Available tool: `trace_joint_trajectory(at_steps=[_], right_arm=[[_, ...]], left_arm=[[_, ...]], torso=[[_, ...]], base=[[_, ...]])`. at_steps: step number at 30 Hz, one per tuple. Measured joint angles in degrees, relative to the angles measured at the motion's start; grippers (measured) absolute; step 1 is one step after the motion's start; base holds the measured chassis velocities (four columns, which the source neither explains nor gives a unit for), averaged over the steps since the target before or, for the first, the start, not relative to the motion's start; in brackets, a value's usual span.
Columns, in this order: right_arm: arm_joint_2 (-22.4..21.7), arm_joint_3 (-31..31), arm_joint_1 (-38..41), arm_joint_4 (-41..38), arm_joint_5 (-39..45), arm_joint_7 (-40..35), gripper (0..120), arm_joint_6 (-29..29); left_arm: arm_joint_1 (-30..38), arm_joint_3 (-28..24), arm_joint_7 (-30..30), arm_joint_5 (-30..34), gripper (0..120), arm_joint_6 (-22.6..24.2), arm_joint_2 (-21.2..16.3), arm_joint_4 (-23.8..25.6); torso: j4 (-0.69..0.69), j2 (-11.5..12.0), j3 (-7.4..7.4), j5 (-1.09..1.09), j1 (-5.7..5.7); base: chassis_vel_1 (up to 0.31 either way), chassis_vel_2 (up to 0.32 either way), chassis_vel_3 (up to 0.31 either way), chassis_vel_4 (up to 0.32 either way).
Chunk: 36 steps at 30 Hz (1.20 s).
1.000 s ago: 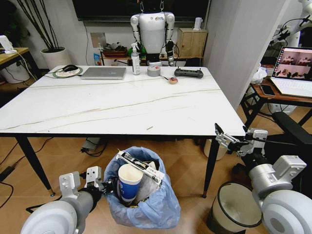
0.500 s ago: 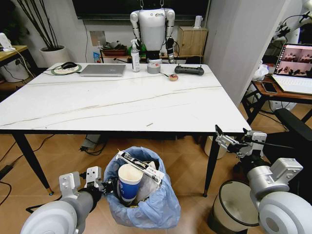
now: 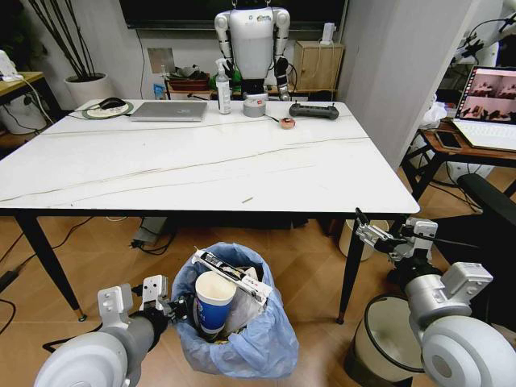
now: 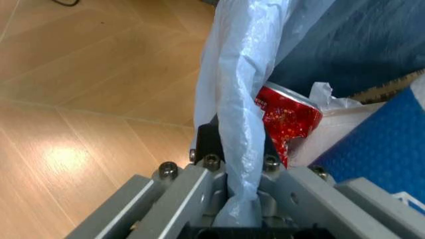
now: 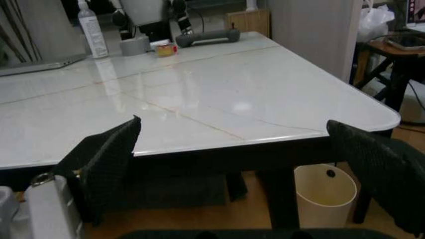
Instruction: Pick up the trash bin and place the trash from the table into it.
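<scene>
Trash [image 3: 218, 297] fills our trash bin [image 3: 256, 347] held above the wooden floor, just in front of the worktop [image 3: 201, 169]: blue paper cup, torn cardboard, red can. Our left pincer [image 3: 179, 308] is clamped on the bin's rim, the blue bag pinched between its fingers [image 4: 209, 149]. Our right pincer [image 3: 369, 232] hangs spread wide and empty beside the worktop's front right corner.

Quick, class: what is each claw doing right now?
Left claw: closed on the trash bin's bag rim.
Right claw: open, holding nothing.
</scene>
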<state>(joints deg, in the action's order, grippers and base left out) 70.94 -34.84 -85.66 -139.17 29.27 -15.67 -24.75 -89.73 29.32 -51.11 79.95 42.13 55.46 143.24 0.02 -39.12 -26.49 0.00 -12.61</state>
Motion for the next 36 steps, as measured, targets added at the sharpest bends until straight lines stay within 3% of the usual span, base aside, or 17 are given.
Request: trace_joint_trajectory(at_steps=[14,36], right_arm=[[6.1,2.9,-4.4,2.3,-16.8,3.2,100,5.7],[7.2,4.2,-5.0,2.8,-16.7,3.3,100,6.1]], left_arm=[[0.0,0.1,-0.2,0.0,0,0.0,0.0,0.0],[-0.2,0.5,-0.9,0.1,0,0.0,0.0,0.0]], torso=[[0.00,3.6,2.18,0.00,1.42],[0.00,8.7,5.35,0.00,3.37]], base=[[0.000,0.000,0.000,0.000],[0.000,0.000,0.000,0.000]])
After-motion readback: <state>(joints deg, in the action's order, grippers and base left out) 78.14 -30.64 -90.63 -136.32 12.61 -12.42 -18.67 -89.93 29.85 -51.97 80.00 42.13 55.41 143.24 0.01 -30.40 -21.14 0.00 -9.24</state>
